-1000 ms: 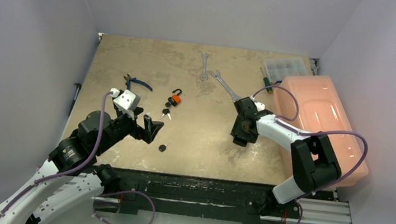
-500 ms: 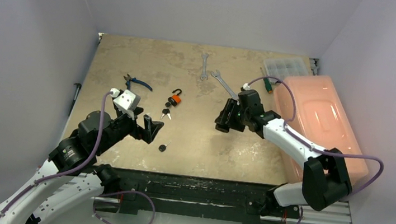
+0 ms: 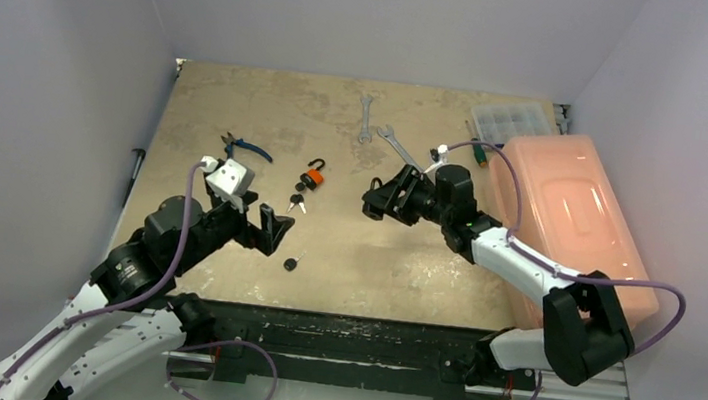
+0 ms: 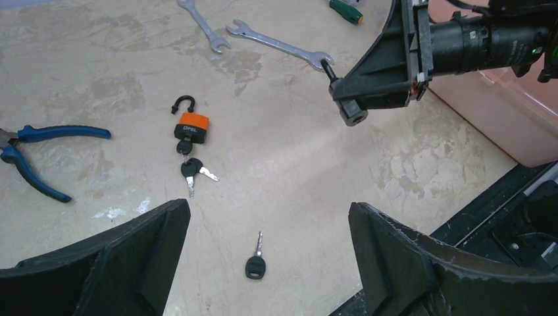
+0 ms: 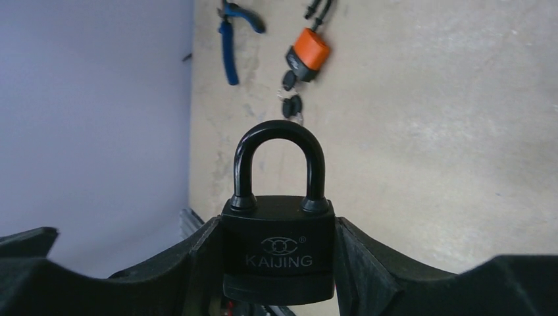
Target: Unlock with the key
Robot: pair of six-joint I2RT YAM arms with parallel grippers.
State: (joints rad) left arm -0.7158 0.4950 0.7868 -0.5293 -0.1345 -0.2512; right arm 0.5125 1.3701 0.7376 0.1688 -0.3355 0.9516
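Holding black padlock (image 5: 278, 253) aloft for keying
Right gripper (image 3: 377, 200) clamps its body, shackle leftward; left gripper (image 4: 268, 212) gapes wide above the loose key (image 4: 255, 262).

light: bright, even, diffuse | shadows: soft, faint | focus: sharp

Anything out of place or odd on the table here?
Only mildly: the orange padlock lies with its shackle open and keys in it, while the right gripper holds a shut black padlock. One loose key lies apart from them.
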